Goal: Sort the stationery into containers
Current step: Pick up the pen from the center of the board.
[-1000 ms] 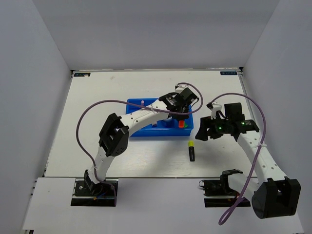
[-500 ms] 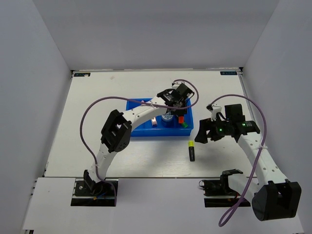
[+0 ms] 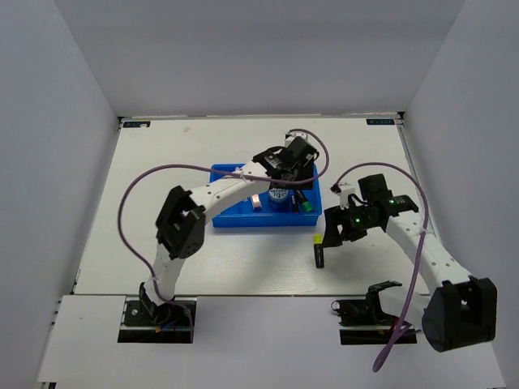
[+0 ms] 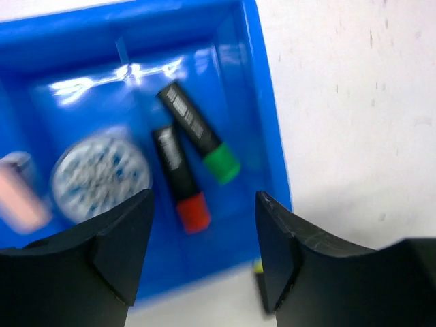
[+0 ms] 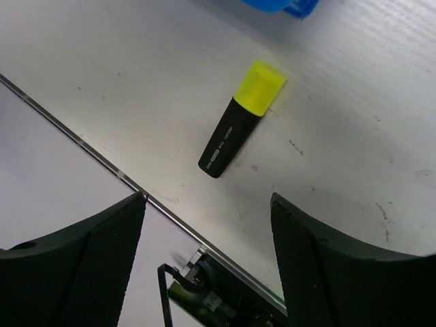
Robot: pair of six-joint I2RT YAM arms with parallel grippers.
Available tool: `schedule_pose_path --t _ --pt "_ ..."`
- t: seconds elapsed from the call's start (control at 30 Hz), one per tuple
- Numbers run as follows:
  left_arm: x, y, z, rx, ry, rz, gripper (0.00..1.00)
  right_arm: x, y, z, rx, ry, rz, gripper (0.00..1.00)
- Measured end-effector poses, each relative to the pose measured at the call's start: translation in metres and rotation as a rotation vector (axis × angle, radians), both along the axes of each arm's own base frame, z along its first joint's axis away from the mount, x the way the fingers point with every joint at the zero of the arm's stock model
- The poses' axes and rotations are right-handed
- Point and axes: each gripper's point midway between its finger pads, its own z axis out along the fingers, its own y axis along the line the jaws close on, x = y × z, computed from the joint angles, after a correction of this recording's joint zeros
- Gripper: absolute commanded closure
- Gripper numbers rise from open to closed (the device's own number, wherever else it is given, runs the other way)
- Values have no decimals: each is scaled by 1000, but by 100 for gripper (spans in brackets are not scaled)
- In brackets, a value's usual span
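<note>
In the overhead view, the one piece lying outside is the black marker with a yellow cap (image 3: 318,250). It rests on the white worktop (image 3: 162,243), just near of the right-hand near corner of the blue rectangular plastic tray (image 3: 233,215). Its long axis runs roughly far to near, with the cap at the far end, toward the tray. The right tool (image 3: 333,235) hangs just to the marker's right and is plainly the closer one. The left tool (image 3: 293,173) hovers over the far right part of the tray. Bare worktop lies on either side of the marker, and the worktop's near edge is apart from its butt end.

In the left wrist view, the left tool's jaws stand apart with nothing between them, above the tray's rightmost compartment. There a green-capped black marker (image 4: 197,133) and an orange-capped black marker (image 4: 178,178) lie side by side. A round blue-and-white disc (image 4: 101,175) and a pink eraser (image 4: 20,197) sit further left.

In the right wrist view, the right tool's jaws are wide and empty. The yellow-capped marker lies ahead of the gap, not within it, and slants across the view. The likely need is for the wrist to advance and turn until the fingers straddle the barrel crosswise. The tray's corner crowds the cap end, so the black mid-barrel looks the freer place to grip.
</note>
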Motion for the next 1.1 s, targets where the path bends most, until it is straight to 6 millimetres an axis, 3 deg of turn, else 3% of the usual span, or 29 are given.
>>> schedule_pose_path --t 0.13,0.23,0.33,0.47,0.6,0.8,1.1 --pt "-45 33 53 20 -114 -59 24 -10 7 -22 -87 70 54 25" --pt "-96 81 98 1 -205 -95 20 -18 10 -37 -166 98 98 25" --pt "-125 145 126 -45 -292 -40 17 -20 12 -50 -235 106 119 32" --pt "-157 238 114 -43 -344 96 17 -16 12 -69 -297 121 70 33" --pt "-183 296 89 -50 -348 200 17 -12 10 -84 -329 102 5 40" --pt "-196 327 57 5 -304 272 15 -5 21 -89 -271 15 -60 40" --pt "-197 329 48 41 -279 281 15 12 35 -89 -242 -67 -90 43"
